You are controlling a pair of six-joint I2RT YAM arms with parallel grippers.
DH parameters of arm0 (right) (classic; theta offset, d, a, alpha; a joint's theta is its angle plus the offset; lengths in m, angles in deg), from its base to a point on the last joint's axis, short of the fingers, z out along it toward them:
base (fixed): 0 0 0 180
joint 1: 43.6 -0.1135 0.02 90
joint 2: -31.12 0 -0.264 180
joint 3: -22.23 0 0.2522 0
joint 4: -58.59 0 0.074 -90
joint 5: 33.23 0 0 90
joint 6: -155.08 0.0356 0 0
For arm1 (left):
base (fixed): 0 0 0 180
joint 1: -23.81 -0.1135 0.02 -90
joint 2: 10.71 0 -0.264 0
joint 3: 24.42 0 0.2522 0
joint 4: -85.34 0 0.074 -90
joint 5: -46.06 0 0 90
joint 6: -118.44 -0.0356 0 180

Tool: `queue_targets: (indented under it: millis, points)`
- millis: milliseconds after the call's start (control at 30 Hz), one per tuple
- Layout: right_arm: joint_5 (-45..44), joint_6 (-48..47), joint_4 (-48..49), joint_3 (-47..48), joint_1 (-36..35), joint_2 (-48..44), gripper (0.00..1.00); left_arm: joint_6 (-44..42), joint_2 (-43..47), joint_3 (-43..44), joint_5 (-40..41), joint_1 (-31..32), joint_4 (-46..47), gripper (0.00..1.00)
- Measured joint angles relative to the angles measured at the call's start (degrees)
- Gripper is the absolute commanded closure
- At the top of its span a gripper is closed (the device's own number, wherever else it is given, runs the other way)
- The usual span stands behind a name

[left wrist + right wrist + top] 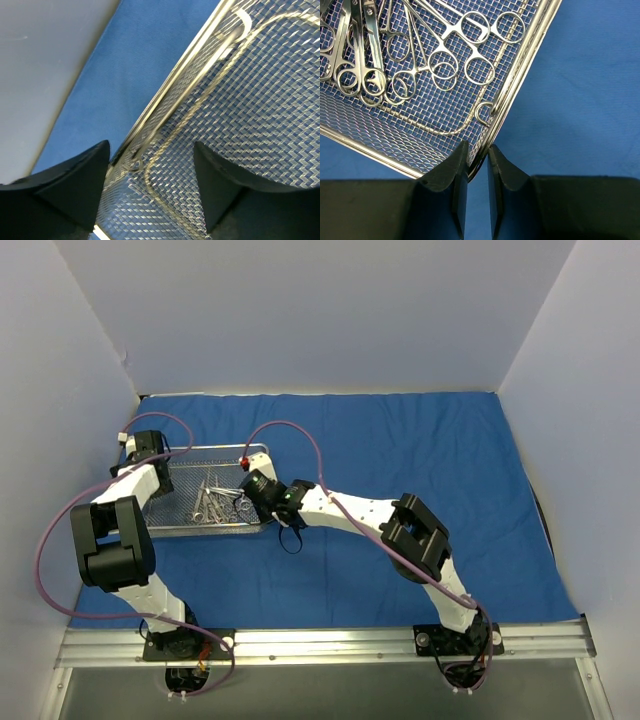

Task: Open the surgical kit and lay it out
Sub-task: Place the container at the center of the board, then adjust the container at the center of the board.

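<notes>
The blue cloth (400, 450) lies spread flat over the table. On its left part stands the silver wire-mesh tray (170, 518), with several steel ring-handled instruments (215, 502) lying inside. My right gripper (477, 152) is shut on the tray's right rim near a corner, and the rim wire (520, 75) is pinched between its fingers. The instruments' rings (445, 55) lie just beyond it. My left gripper (150, 170) stands open at the tray's left end. Its fingers straddle the rim and folded handle wire (200, 105) without gripping.
White walls (300, 310) close in the back and both sides. A pale surface (40, 60) shows beyond the cloth's left edge. An aluminium rail (330, 642) runs along the near edge, and purple cables (290, 428) loop over the tray.
</notes>
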Motion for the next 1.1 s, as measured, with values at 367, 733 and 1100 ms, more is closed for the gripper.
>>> queue_targets:
  millis: [367, 733, 1100]
  points:
    - [4.8, -1.5, -0.9, 0.5, -0.9, 0.0, 0.57, 3.7, 1.8, 4.6, -2.2, 0.0, -1.7, 0.05]
    - [5.1, -2.2, -4.8, 0.7, -0.9, -2.5, 0.24, 9.5, 9.8, 7.5, -14.1, 2.6, -5.9, 0.06]
    - [4.4, -3.3, -2.5, -19.0, 16.0, -23.6, 0.23, 15.0, 22.9, 1.1, -23.9, 15.3, -8.7, 0.05]
